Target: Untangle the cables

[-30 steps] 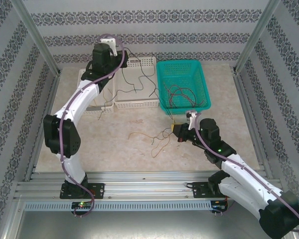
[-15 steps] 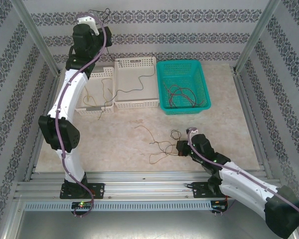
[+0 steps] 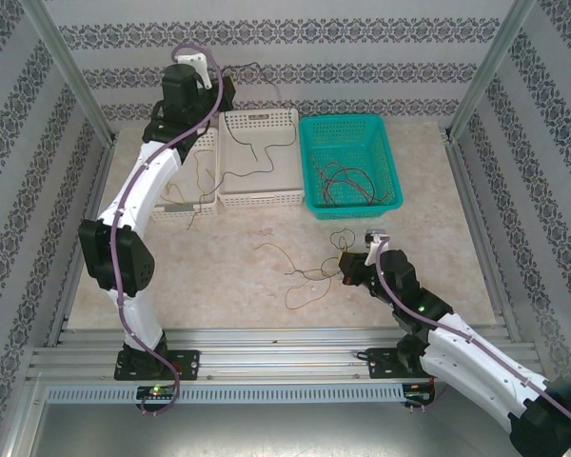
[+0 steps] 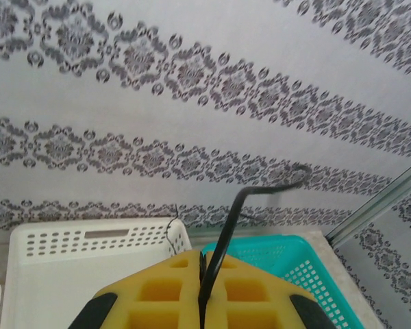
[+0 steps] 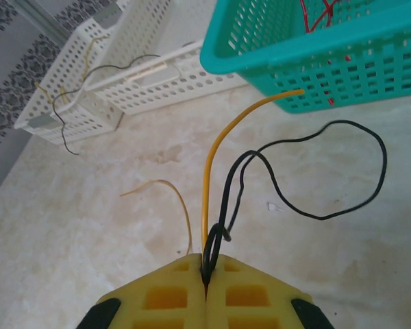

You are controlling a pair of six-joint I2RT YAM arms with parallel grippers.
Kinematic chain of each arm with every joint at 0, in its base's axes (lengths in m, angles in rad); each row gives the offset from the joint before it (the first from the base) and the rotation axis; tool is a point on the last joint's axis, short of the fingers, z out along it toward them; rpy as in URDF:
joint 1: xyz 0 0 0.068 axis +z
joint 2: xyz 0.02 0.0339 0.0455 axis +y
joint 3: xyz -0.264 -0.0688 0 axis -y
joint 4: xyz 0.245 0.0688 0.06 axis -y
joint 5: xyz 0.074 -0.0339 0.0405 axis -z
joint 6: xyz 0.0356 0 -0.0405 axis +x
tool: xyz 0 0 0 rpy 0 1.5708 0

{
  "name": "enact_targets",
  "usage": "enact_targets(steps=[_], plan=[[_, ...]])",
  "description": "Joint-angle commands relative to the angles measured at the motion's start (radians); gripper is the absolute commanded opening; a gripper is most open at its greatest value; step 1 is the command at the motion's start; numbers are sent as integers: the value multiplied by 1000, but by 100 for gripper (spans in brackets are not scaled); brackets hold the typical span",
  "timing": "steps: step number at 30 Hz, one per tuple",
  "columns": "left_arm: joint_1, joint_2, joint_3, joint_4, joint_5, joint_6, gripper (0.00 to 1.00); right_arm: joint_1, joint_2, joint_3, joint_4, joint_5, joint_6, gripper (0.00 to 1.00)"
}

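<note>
Left gripper (image 4: 201,264) is clamping a dark cable (image 4: 226,233) up high over the white basket (image 3: 257,198) while the right gripper (image 5: 207,264) is pinching an orange cable (image 5: 216,147) and a black cable (image 5: 315,212) low on the table (image 3: 219,276), so I'd be easing them apart slowly.

Table (image 3: 200,286) holds white baskets (image 3: 262,198), teal basket (image 3: 348,118), apparently loose cables (image 3: 305,276).

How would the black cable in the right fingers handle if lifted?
Probably floppy: the black cable sags into a loose loop over the table. Likely very light, being so thin. May drag the orange cable pinched alongside.
</note>
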Motion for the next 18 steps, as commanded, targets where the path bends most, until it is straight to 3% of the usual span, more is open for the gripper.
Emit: enact_targets(steps=[1, 18], plan=[[-23, 30, -58, 69, 9, -25, 0, -4, -30, 24, -18, 9, -16, 0], [-79, 192, -234, 152, -50, -61, 0, -3, -53, 52, -14, -41, -19, 0]])
